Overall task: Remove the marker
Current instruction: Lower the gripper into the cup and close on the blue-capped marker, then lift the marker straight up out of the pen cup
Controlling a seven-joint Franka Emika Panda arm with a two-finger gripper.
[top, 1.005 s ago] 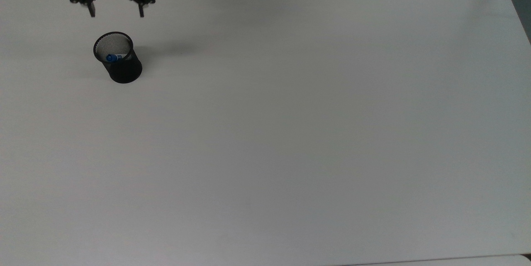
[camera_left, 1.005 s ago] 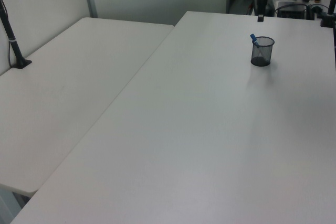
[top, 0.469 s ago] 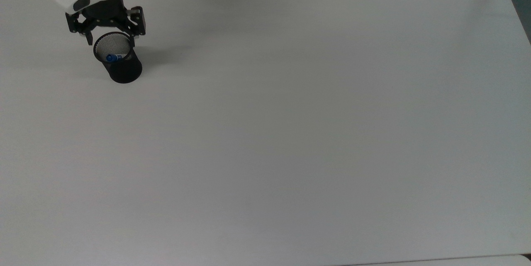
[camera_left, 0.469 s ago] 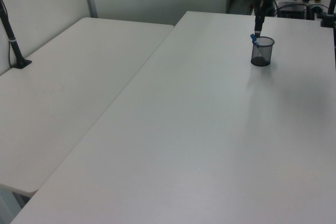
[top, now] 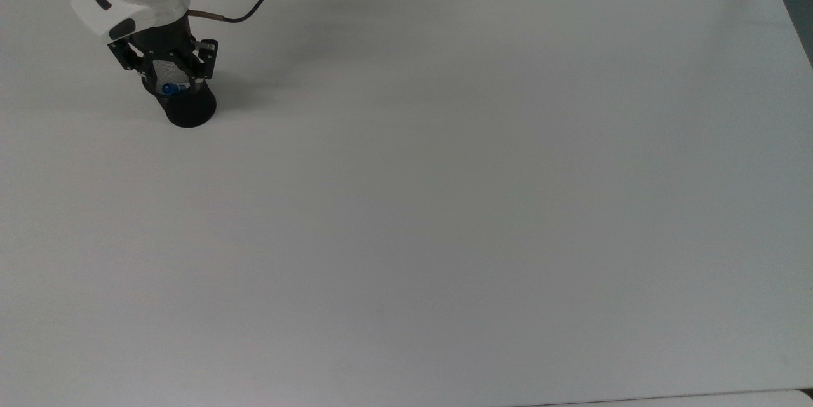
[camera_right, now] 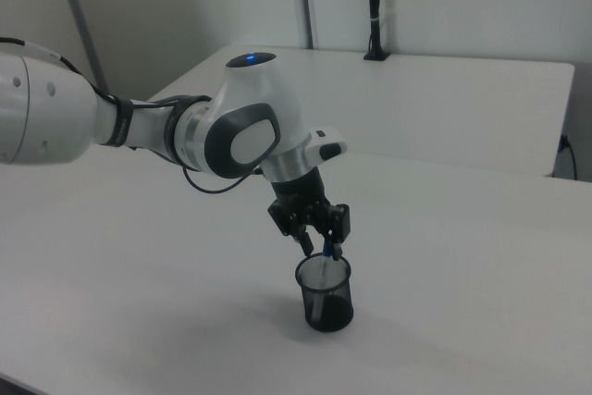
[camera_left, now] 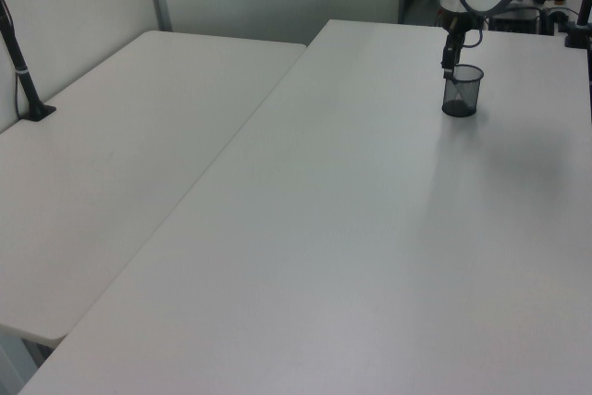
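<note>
The marker [top: 170, 87] stands in the mesh cup [top: 189, 108], between the hand's [top: 173, 81] fingers

My shell is glossy white — thick, rounded segments joined by fat cylindrical links. In the right view a dark grey panel [camera_right: 239, 142] with rounded corners is set into the bulbous joint, and a small blue light [camera_right: 248, 58] glows on top of that joint. Darker grey rings show where one segment meets the next. My wrist ends in a white flange [top: 120, 13] with two small dark oval marks on its edge, seen in the top view. A thin black cable [top: 251, 10] loops out from the wrist. My claw [camera_right: 317, 245] is matt black — an angular, open-framed piece with slim fingers and small pale screw heads.
</note>
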